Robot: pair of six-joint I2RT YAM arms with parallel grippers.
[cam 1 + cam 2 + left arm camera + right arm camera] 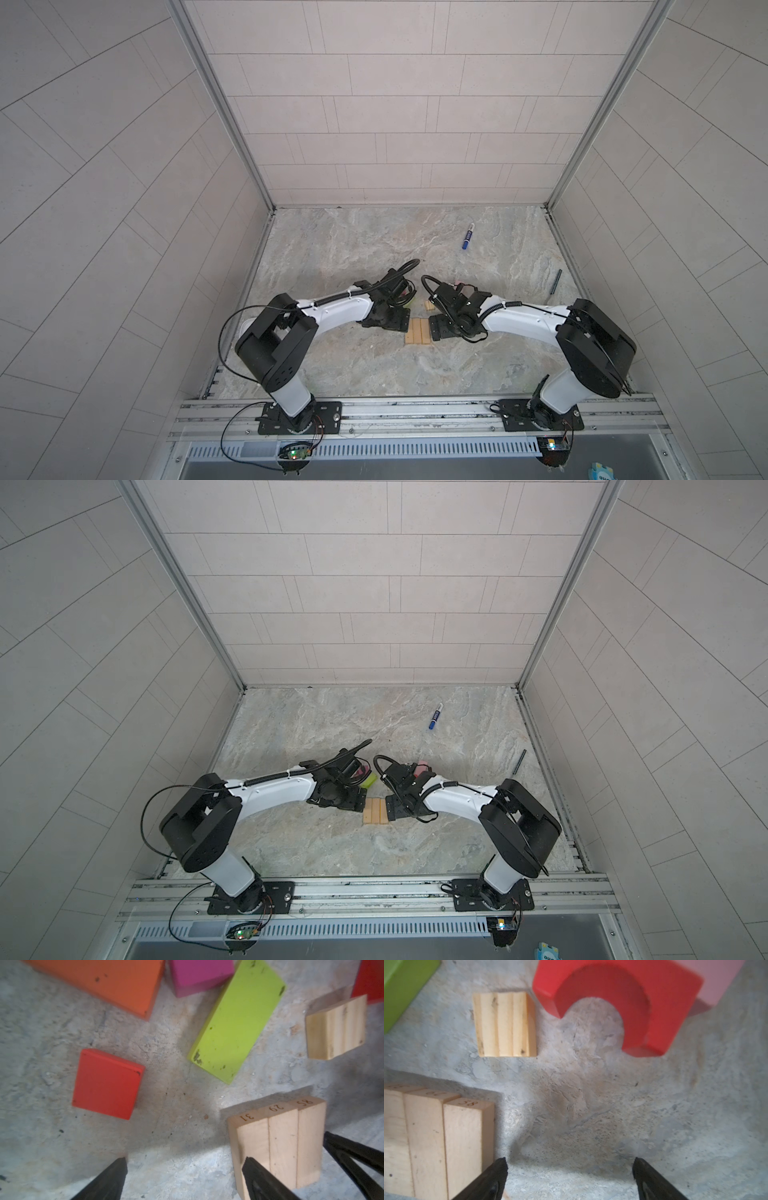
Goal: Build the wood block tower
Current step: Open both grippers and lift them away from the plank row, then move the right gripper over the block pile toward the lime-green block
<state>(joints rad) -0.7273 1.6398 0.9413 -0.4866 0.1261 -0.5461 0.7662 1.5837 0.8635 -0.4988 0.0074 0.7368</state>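
Three numbered tan planks [418, 331] [284, 1142] [436, 1142] lie flat side by side on the marble table, between my two grippers. My left gripper [185, 1162] hangs open and empty just above the table, one fingertip [252, 1169] over the nearest plank's edge. My right gripper [570, 1161] is open over bare table beside the planks. Beyond lie a red cube [108, 1083], a lime-green brick [236, 1022], an orange brick [108, 982], a magenta cube [199, 974], a small tan block [505, 1024], a red arch [618, 1005] and a pink brick [716, 978].
A blue marker pen [468, 236] lies at the back right of the table. A dark slim tool [555, 281] rests near the right wall. Tiled walls close three sides. The metal rail [415, 409] with both arm bases runs along the front.
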